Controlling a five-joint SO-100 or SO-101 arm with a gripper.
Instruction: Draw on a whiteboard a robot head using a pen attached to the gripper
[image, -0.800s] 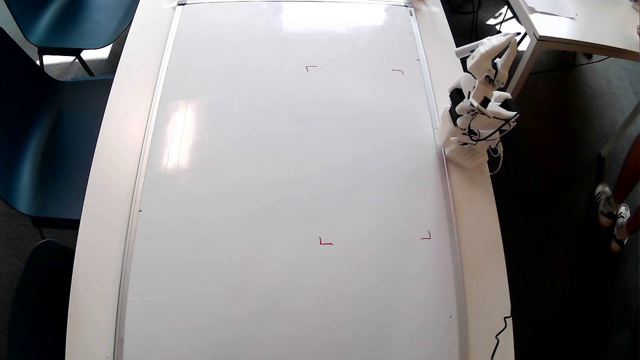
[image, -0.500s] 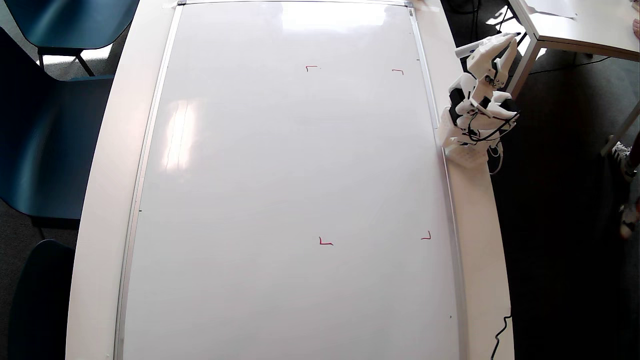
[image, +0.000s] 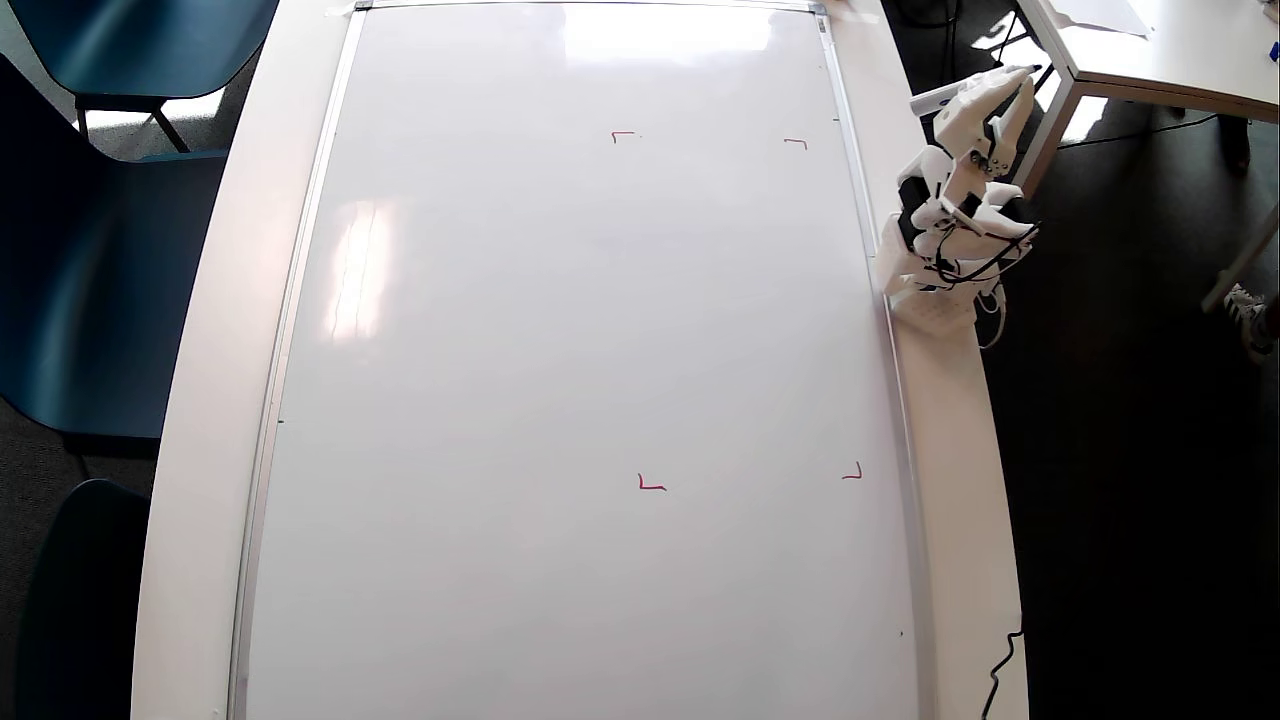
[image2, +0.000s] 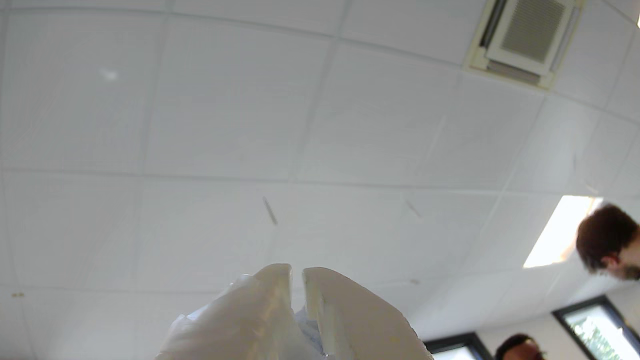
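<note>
Overhead view shows the whiteboard (image: 560, 400) as the largest thing; it covers almost the whole white table (image: 200, 420), with its long axis running from the top to the bottom of the picture. Its surface is glossy and carries 4 small red corner marks (image: 651, 484) that make a rectangle in the right half. No drawn line of a robot head is on it, and I can read no writing or brand anywhere.

At the right edge of the table, just beside the silver frame, stands the small white arm (image: 945, 235). It is folded over its own base, and the gripper (image: 1005, 95) is raised and points to the upper right, away from the board and out past the table edge. A slim whitish pen (image: 940, 97) lies along the gripper, its dark tip (image: 1036, 68) toward the neighbouring table (image: 1150, 50).

From the wrist view, the camera looks up at the ceiling. The 2 white fingers (image2: 260, 310) of the gripper (image2: 297, 272) enter from the bottom edge, nearly together, with only a thin gap between them. Whether they press on the pen, I cannot tell. An air vent (image2: 525, 37) and 2 persons' heads (image2: 607, 240) are at the right.
</note>
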